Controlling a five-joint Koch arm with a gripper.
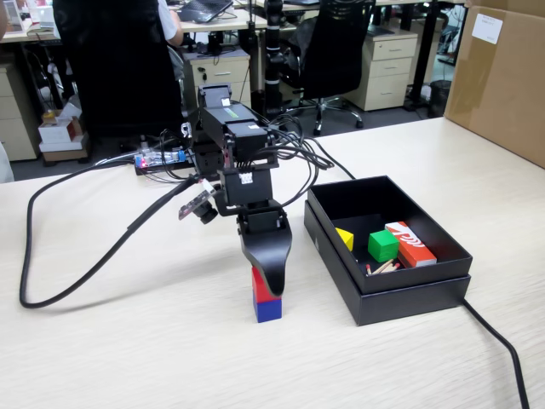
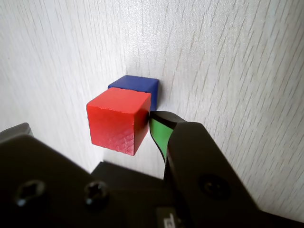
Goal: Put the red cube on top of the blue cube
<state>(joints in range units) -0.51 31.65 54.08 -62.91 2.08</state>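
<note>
The red cube (image 1: 258, 285) stands on top of the blue cube (image 1: 267, 309) on the pale wooden table. In the wrist view the red cube (image 2: 118, 118) sits slightly askew over the blue cube (image 2: 137, 86), which shows behind it. My gripper (image 1: 269, 288) is lowered around the stack, and its black finger hides the red cube's right side in the fixed view. My gripper (image 2: 90, 124) is open. The green pad (image 2: 159, 132) of its right finger lies against the red cube's right edge. The left finger stands well clear of the cube.
A black open box (image 1: 400, 300) lies right of the stack, holding a yellow piece (image 1: 344, 239), a green cube (image 1: 382, 245) and an orange-red and white box (image 1: 410, 243). Black cables (image 1: 51, 256) loop at left. A cardboard box (image 1: 502, 77) stands at the far right.
</note>
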